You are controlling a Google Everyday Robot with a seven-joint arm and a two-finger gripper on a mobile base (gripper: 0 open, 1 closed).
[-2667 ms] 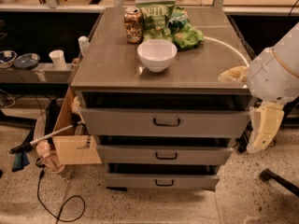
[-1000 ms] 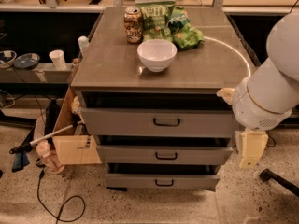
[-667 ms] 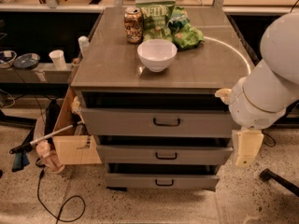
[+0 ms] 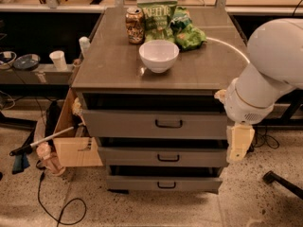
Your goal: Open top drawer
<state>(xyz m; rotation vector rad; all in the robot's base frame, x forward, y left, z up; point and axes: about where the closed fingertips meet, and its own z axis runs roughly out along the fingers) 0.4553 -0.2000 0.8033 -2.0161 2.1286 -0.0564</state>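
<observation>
The top drawer [image 4: 156, 123] is the widest grey front, just under the cabinet's top, with a small black loop handle [image 4: 169, 123] at its centre. A dark gap shows above its front. My gripper [image 4: 237, 154] is a cream part hanging down from the big white arm [image 4: 265, 74]. It is at the right end of the drawer fronts, level with the gap between the top and middle drawers. It is well to the right of the handle and touches nothing that I can see.
The middle drawer [image 4: 163, 157] and the bottom drawer [image 4: 164, 183] sit below. On the cabinet top [image 4: 109, 70] stand a white bowl [image 4: 158, 56], a can [image 4: 135, 25] and green snack bags [image 4: 177, 25]. A cardboard box [image 4: 71, 141] and a cable [image 4: 61, 207] lie to the left.
The arm has swung in from the right and lowered. The gripper is now closer to the right end of the drawer fronts. The drawers have not moved.
</observation>
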